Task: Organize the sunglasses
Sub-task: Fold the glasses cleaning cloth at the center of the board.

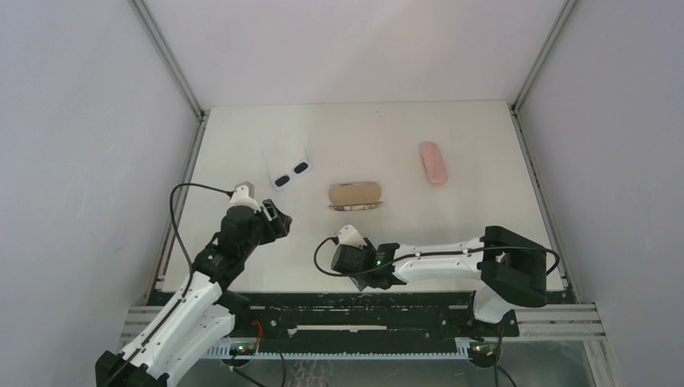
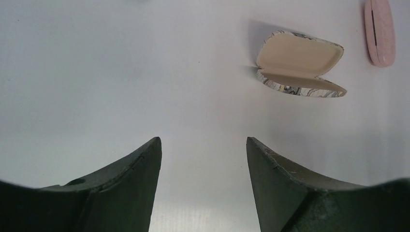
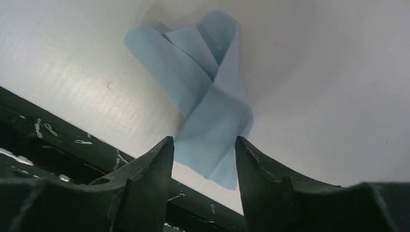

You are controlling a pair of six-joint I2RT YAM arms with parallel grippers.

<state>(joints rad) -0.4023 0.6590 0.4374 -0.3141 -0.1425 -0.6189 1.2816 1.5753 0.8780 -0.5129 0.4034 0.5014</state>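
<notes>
The white-framed sunglasses (image 1: 291, 172) with small dark oval lenses lie on the table at the back left. The black-framed pair is out of view. My left gripper (image 1: 280, 219) is open and empty, just in front of the white pair, and in the left wrist view (image 2: 203, 140) it hangs over bare table. My right gripper (image 1: 355, 272) is near the table's front edge. In the right wrist view (image 3: 202, 140) it is open, and a crumpled light-blue cloth (image 3: 205, 92) lies on the table just beyond its fingertips.
An open glasses case (image 1: 355, 196) with a tan lining and marbled shell sits mid-table and also shows in the left wrist view (image 2: 299, 65). A shut pink oval case (image 1: 433, 163) lies at the back right. The black rail (image 3: 72, 150) runs along the table's near edge.
</notes>
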